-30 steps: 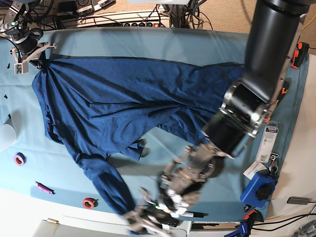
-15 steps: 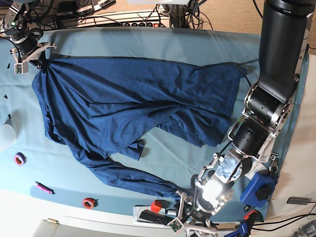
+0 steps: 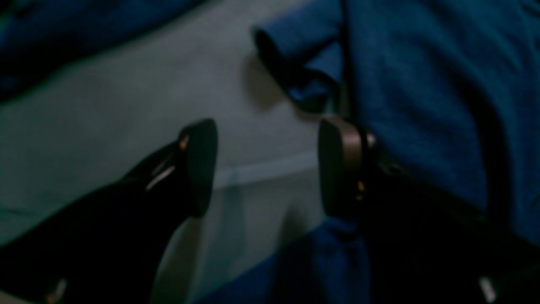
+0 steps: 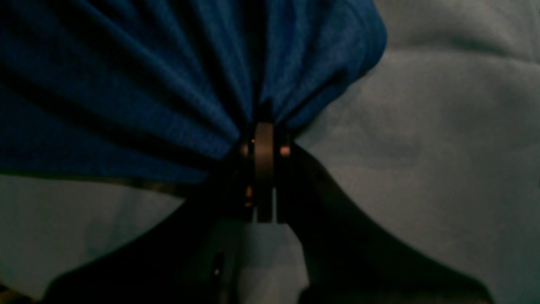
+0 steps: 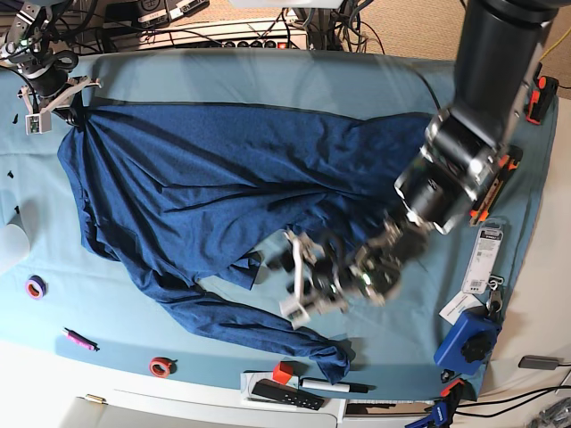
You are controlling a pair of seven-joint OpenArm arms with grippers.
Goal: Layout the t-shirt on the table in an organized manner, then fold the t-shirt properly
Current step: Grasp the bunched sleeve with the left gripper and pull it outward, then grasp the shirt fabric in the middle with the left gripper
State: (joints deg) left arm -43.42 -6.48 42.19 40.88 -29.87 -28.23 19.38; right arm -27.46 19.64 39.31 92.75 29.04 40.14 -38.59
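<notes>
While wide apart, left gripper (image 3: pixel 265 169) empty.

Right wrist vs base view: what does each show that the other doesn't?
Only the right wrist view: the right gripper close up, jaws shut on a bunched, pleated corner of the dark navy-blue knit t-shirt.

Only the base view: the whole shirt spread out, one long sleeve trailing toward the near edge, the left gripper open over the shirt's lower part, and a small red ring.

Both: the t-shirt and the light teal cloth-covered table.
</notes>
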